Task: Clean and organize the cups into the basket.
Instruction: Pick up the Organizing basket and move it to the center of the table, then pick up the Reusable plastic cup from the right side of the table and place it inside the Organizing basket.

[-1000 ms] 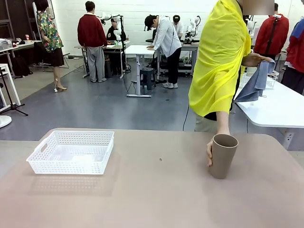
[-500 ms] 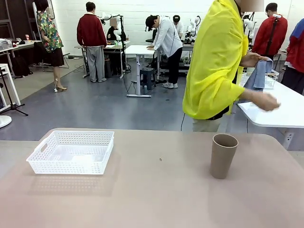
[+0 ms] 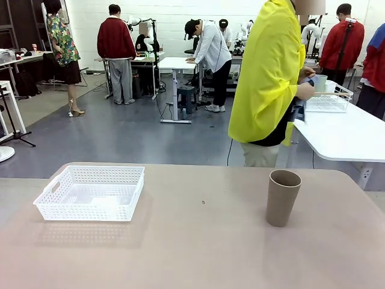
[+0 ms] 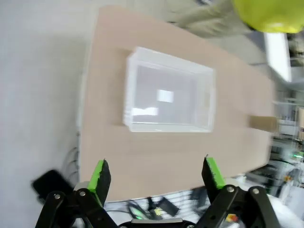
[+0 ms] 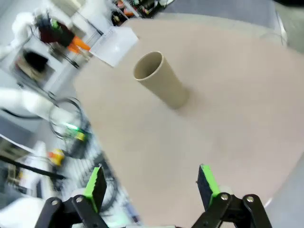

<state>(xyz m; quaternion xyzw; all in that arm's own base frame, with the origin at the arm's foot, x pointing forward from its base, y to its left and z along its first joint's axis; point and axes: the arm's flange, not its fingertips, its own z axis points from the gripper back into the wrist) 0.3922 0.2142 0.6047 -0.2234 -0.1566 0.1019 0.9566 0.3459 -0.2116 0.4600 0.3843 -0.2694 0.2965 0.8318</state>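
Observation:
One tan-brown cup [image 3: 283, 197] stands upright, mouth up, on the right half of the table, with nothing touching it. The white lattice basket [image 3: 90, 192] sits empty on the left half. A pale green cup [image 3: 320, 82] shows by the person's hands at the side table; I cannot tell whether it is held. My left gripper [image 4: 156, 172] hangs open high over the table, off to the side of the basket [image 4: 168, 102], with the tan cup [image 4: 262, 123] far off to one side. My right gripper [image 5: 151, 183] is open too, high up and well off to the side of the tan cup [image 5: 159, 78], holding nothing.
A person in a yellow top [image 3: 271, 78] stands at the far edge, turned toward a white side table [image 3: 349, 135] carrying a wire rack [image 3: 328, 99]. The tan table [image 3: 192, 247] is bare between basket and cup.
The person's hand let go of the tan cup and drew back. The person turned to the side table on the right. The cup and basket have not moved.

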